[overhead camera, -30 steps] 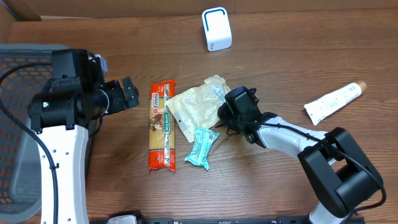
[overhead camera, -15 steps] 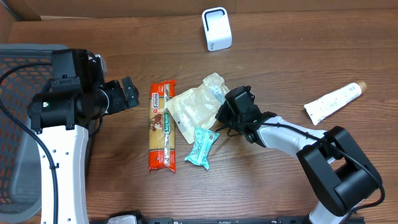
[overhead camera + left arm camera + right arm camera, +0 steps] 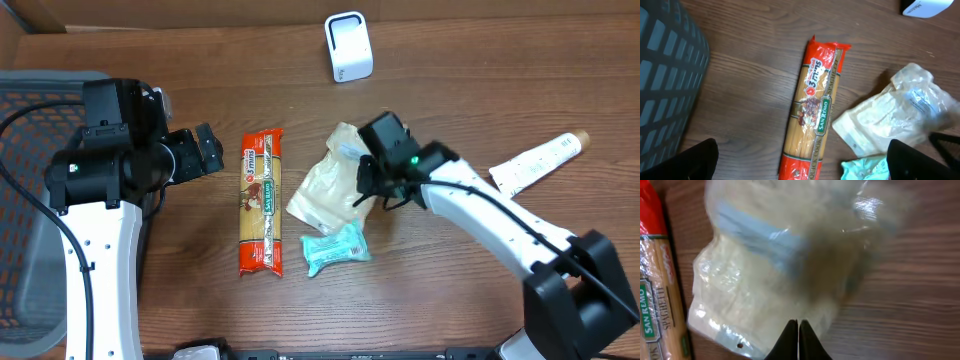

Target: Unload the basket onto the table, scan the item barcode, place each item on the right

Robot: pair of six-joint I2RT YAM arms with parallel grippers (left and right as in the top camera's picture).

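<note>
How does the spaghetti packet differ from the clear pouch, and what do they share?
The spaghetti packet is printed red and yellow; the clear pouch is pale, see-through. The spaghetti packet is long and straight; the clear pouch broader, crumpled. The spaghetti packet lies untouched; the right gripper has its fingers shut above the clear pouch. Both are plastic packs.

Even light, soft shadows; clear bag (image 3: 765, 280) smeared by blur
</note>
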